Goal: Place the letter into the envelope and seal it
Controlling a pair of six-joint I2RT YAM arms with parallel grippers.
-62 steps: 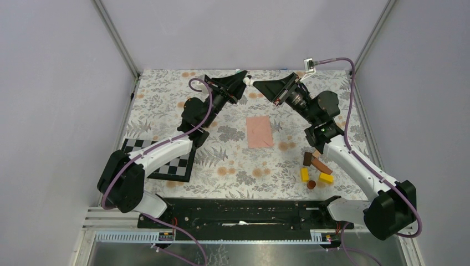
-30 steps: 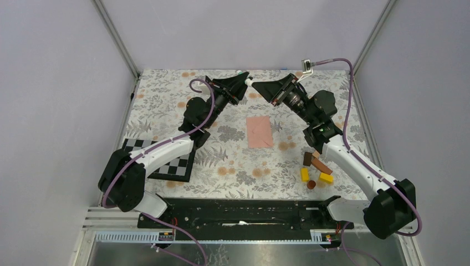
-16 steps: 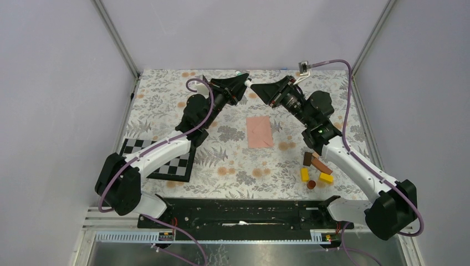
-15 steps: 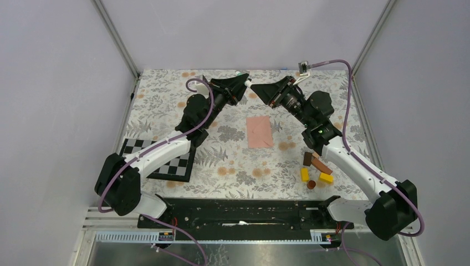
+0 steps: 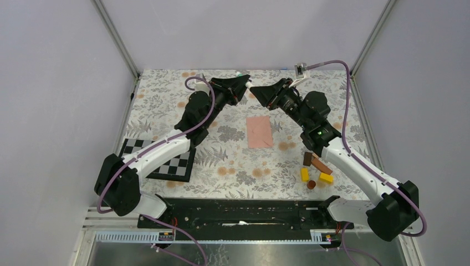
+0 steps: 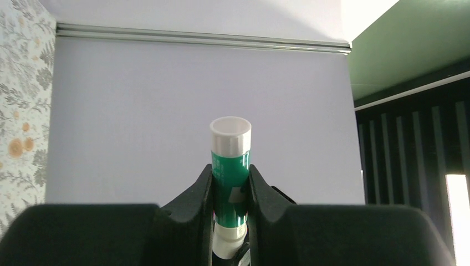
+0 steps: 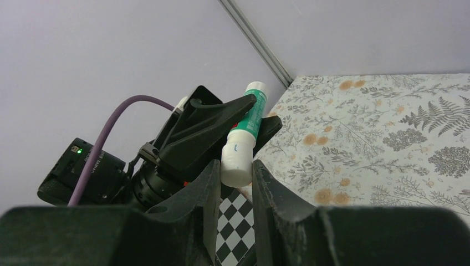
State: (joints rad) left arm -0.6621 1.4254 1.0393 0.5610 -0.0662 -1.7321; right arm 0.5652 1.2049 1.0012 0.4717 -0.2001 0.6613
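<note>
The salmon-pink envelope (image 5: 259, 132) lies flat mid-table with nothing touching it. The letter is out of view. Above the far part of the table the two grippers meet tip to tip on one glue stick (image 5: 248, 83). My left gripper (image 5: 243, 81) is shut on the stick's green body (image 6: 230, 160), as the left wrist view shows. In the right wrist view my right gripper (image 7: 235, 169) is shut on the white cap end (image 7: 239, 151), with the left gripper's black fingers (image 7: 221, 119) clamped just beyond it.
A black-and-white checkerboard (image 5: 176, 165) lies at the left under the left arm. Several small brown and yellow wooden blocks (image 5: 316, 169) sit at the right beside the right arm. Enclosure walls and metal posts ring the floral table (image 5: 166, 105).
The right arm has edged left and its wrist has dropped slightly. The left arm has shifted a little too. Both grips on the glue stick are unchanged, and the envelope has not moved.
</note>
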